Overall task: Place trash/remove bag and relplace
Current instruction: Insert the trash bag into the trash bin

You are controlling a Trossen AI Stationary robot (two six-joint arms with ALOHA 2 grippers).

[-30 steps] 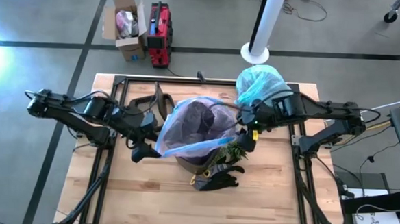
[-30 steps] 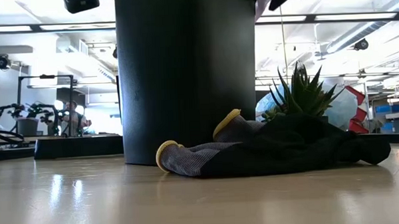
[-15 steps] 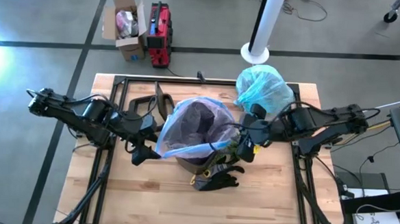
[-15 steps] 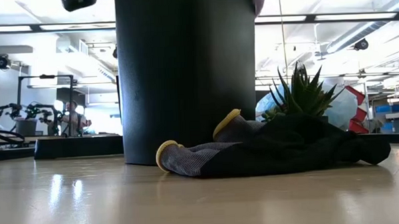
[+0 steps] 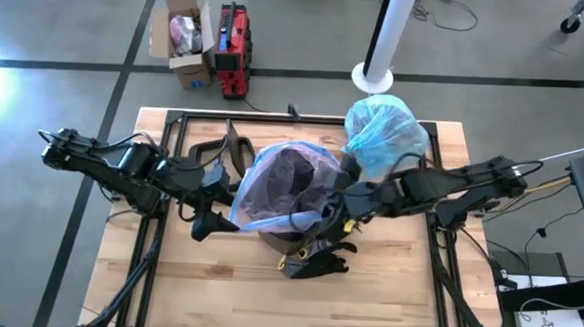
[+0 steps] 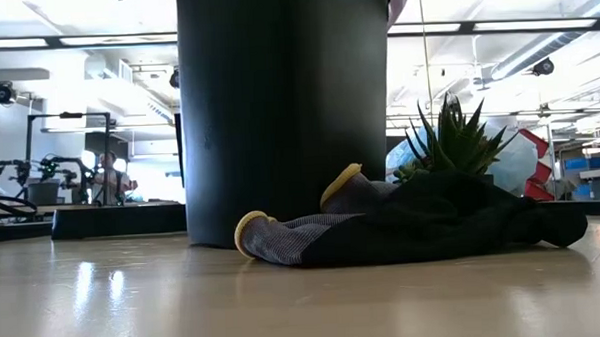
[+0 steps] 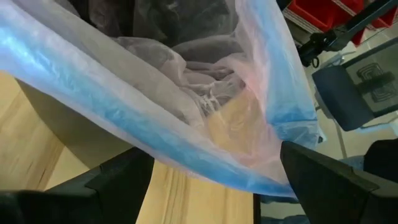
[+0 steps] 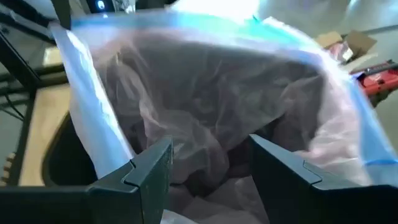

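Both pincers [image 5: 209,224] [image 5: 331,218] open beside the lined bin [image 6: 283,109] on a wooden table [image 5: 386,289], grey floor [image 5: 69,22] around.

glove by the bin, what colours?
Glove: black and grey with yellow cuff trim. Low view shows it best.

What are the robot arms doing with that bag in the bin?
Two dark robot arms are working on a thin pinkish plastic liner with a blue rim that sits in the tall black bin. The left hand is open at the liner's blue edge. The right hand is open at the other side of the rim. A tied teal-blue plastic bag rests behind the bin.
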